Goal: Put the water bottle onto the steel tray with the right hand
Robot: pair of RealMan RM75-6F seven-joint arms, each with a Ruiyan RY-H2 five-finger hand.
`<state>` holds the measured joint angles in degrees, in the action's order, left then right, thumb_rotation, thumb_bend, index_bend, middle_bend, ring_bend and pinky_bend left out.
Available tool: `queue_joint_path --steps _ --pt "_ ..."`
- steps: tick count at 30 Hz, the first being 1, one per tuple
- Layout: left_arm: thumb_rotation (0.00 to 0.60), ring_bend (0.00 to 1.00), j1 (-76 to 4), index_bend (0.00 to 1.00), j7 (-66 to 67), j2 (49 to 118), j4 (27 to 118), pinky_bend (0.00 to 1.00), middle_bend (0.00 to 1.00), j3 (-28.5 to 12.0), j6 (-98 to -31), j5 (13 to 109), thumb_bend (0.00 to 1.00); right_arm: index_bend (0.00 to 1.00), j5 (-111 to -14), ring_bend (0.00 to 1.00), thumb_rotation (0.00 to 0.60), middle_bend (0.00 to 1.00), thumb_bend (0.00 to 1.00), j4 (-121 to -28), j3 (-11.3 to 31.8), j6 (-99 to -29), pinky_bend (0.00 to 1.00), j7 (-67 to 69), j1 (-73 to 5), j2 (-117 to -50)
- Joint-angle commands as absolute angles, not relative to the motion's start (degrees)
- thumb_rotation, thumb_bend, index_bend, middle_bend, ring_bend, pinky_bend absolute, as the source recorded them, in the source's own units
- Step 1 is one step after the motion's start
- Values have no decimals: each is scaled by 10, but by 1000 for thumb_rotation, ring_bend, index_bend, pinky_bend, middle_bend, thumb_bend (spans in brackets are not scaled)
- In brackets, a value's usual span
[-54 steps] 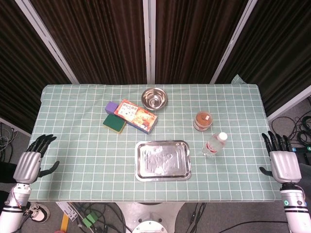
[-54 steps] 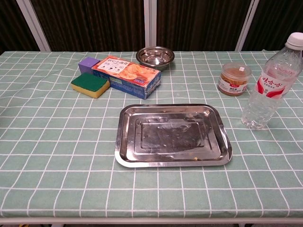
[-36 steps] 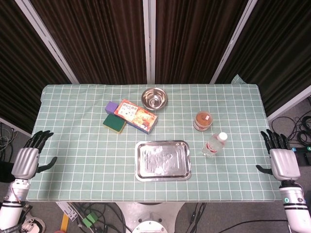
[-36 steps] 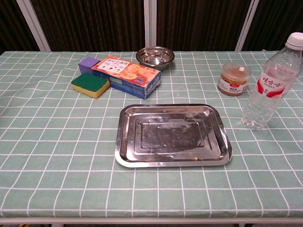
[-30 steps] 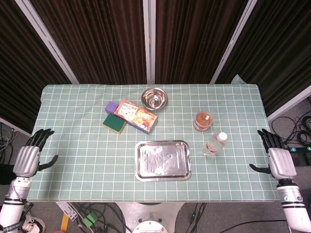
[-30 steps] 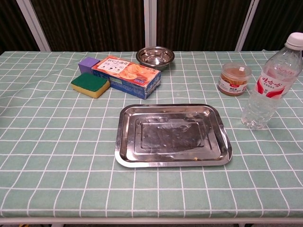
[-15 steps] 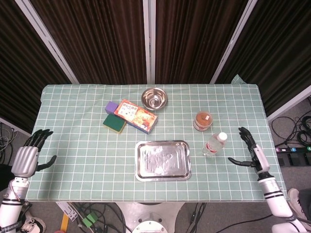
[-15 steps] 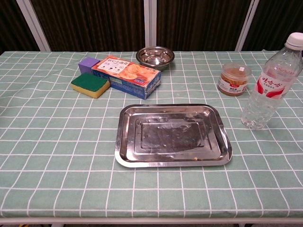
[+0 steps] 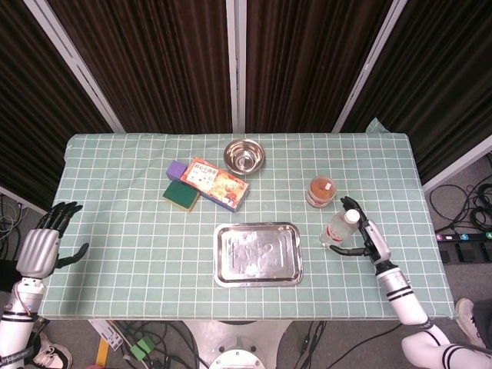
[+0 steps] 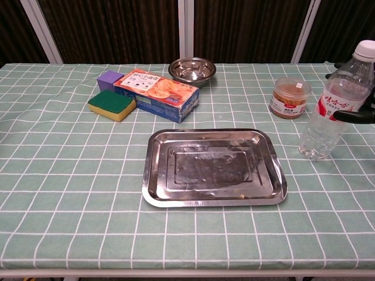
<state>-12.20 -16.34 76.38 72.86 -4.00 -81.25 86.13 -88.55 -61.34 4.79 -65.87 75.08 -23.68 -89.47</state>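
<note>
The clear water bottle [image 9: 338, 229] with a white cap and red label stands upright on the checked cloth, right of the steel tray [image 9: 257, 226]. My right hand [image 9: 366, 238] is just to the right of the bottle, fingers spread around it, holding nothing. In the chest view the bottle [image 10: 333, 108] stands at the right edge, with the hand's thumb [image 10: 355, 116] reaching its label; fingertips show behind the bottle, and most of the hand is out of frame. The tray [image 10: 214, 133] has nothing on it. My left hand [image 9: 42, 247] hangs open off the table's left edge.
An amber jar [image 9: 322, 190] stands just behind the bottle. Further back are a steel bowl [image 9: 244, 156], an orange snack box [image 9: 219, 183], a green-and-yellow sponge [image 9: 181, 195] and a purple block [image 9: 177, 170]. The table's right edge lies beyond my right hand.
My right hand has swung in from beyond the table's right edge to the bottle's right side. The bottle and tray have not moved; the left hand has barely shifted.
</note>
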Motion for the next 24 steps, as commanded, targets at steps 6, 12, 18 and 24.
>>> queue_joint_path --steps 6,12,18,24 --pt "563 109 -122 185 -171 763 721 193 207 -37 -808 860 312 279 -864 148 600 295 0 -587 62 -622 183 744 -267 -926" --pt "564 109 -121 185 -176 761 723 193 207 -37 -810 860 312 578 -859 300 600 465 98 -595 65 -615 332 717 -277 -928" --pt "564 109 -120 185 -178 761 727 193 207 -37 -812 862 312 675 -849 328 600 529 181 -634 84 -650 352 677 -270 -909" --pt "559 109 -122 185 -178 763 731 193 207 -37 -813 864 312 682 -850 329 600 538 194 -742 110 -694 353 621 -263 -836"
